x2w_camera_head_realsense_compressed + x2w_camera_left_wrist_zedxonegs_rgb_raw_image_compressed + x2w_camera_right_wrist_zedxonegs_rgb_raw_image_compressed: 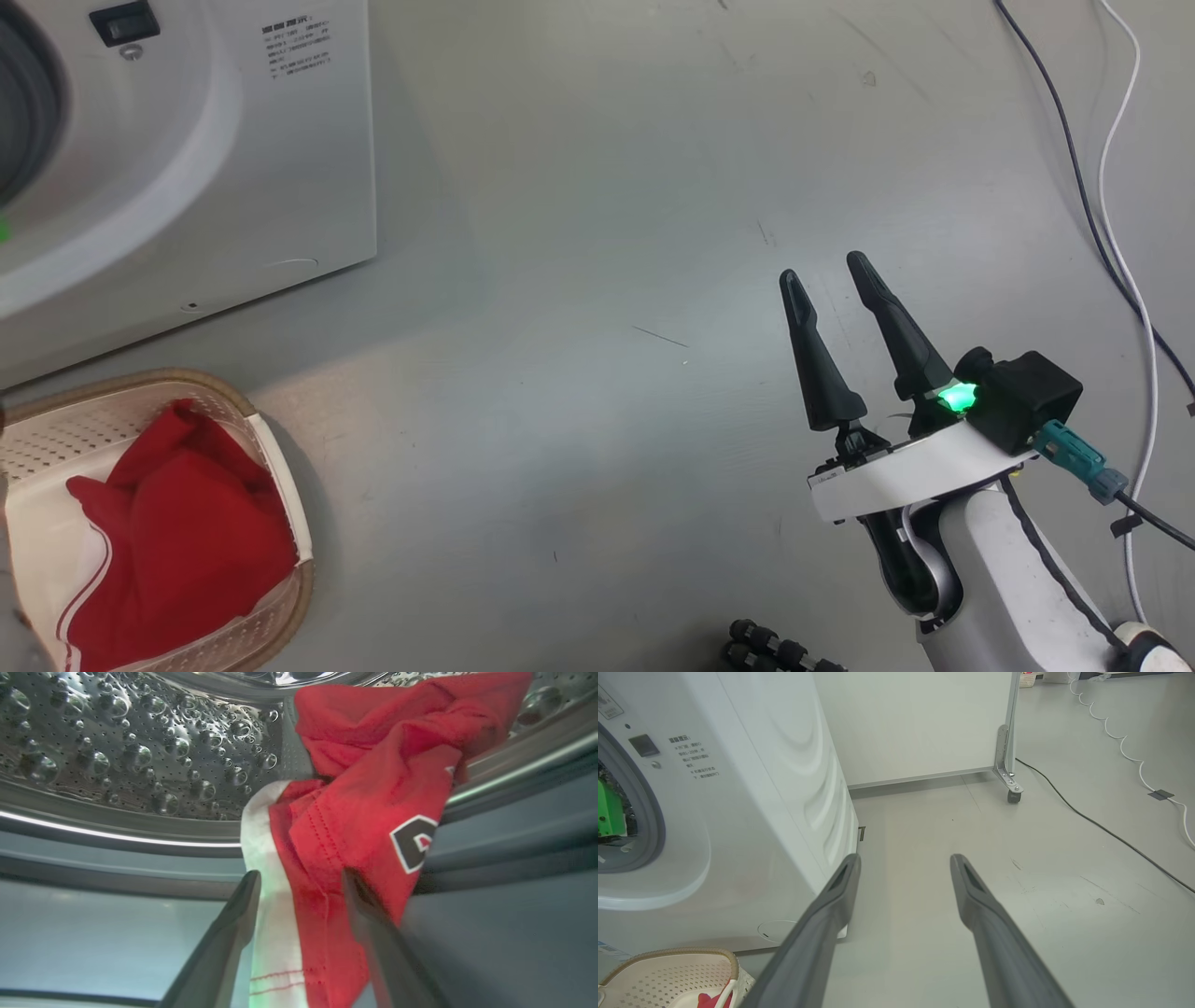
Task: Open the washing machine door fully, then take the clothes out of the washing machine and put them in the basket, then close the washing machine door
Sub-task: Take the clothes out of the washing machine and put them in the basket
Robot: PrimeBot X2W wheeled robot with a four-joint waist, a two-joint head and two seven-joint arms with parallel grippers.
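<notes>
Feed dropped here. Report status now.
Left gripper open, straddling red garment at drum lip. Right gripper open over floor. Other garment in basket. No obstruction seen.

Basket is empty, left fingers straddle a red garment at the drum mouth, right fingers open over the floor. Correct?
No, the basket is not empty: the head view shows a red garment lying in it. The rest holds: left fingers straddle another red garment at the drum mouth, right fingers open over the floor.
</notes>
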